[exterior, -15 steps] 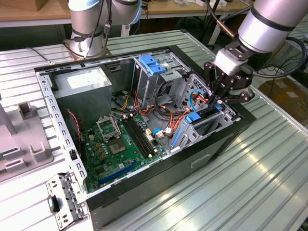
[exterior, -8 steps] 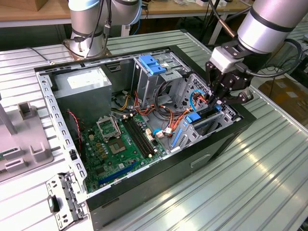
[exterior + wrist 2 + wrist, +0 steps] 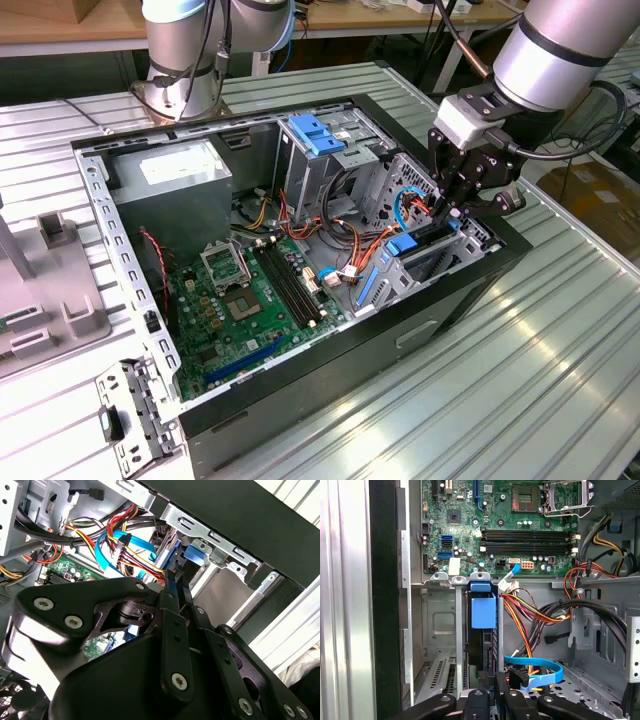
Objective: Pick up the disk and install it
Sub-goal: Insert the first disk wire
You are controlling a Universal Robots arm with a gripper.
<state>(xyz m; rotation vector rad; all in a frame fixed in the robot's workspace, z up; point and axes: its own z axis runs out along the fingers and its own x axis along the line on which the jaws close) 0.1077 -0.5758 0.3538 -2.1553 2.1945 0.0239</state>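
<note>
Disk seated edge-up in the drive bay, claw clamped on its end.

The black two-fingered claw (image 3: 452,205) grips the flat dark-sided hard disk with blue plastic rails (image 3: 482,630), which stands on edge in the grey metal drive bay (image 3: 440,625) at the front of the open black computer case (image 3: 440,310) on the ribbed metal worktop (image 3: 560,360). Judging by its depth, insertion looks nearly complete; release remains. The first wrist view shows the disk's blue rail tab and the green motherboard (image 3: 510,525) beyond; the exterior view shows the grey power supply (image 3: 175,185) and a bare blue bracket (image 3: 315,135).
</note>
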